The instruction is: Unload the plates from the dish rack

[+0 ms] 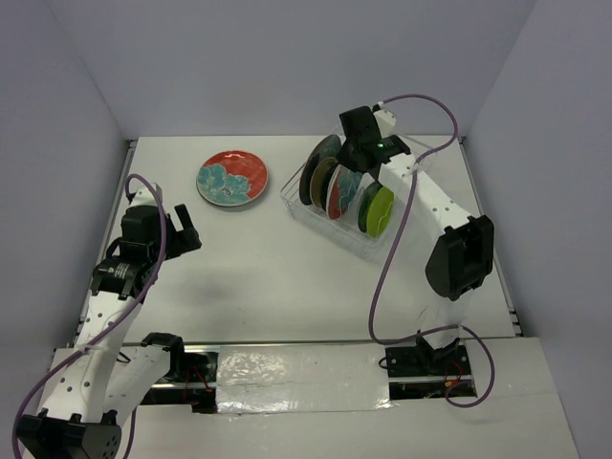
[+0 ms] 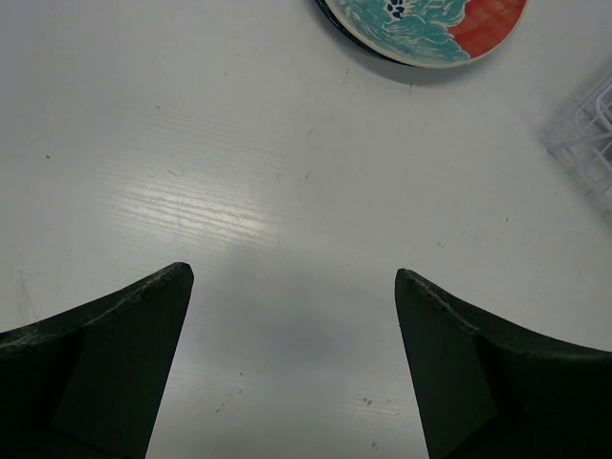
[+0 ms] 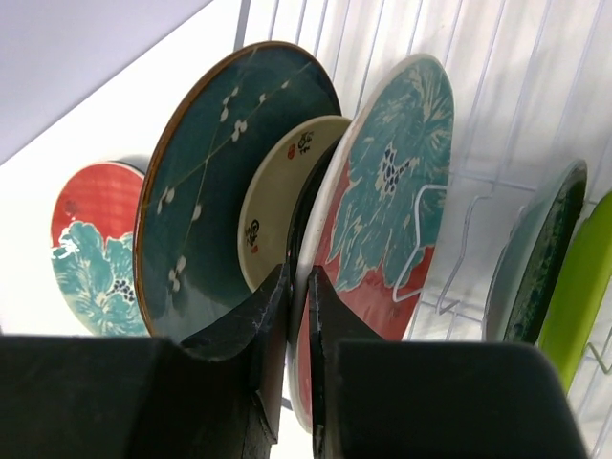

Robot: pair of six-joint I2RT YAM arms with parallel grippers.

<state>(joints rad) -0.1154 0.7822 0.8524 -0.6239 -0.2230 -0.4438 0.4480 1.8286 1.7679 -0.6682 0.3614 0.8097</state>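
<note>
The clear dish rack [image 1: 356, 245] stands at the back right with several plates upright in it. My right gripper [image 3: 298, 287] is shut on the rim of the red-and-teal plate [image 3: 392, 191] standing in the rack. To its left stand a dark blossom plate [image 3: 210, 191] and a cream-backed plate [image 3: 282, 191]. To its right are a dark teal plate [image 3: 535, 268] and a lime green plate [image 3: 583, 287]. Another red-and-teal plate [image 1: 232, 178] lies flat on the table. My left gripper [image 2: 295, 277] hovers open over bare table, below that flat plate [image 2: 430, 24].
The rack's white wire corner [image 2: 588, 134] shows at the right edge of the left wrist view. Grey walls close off the table at the back and both sides. The right arm [image 1: 459, 253] reaches over the table's right side.
</note>
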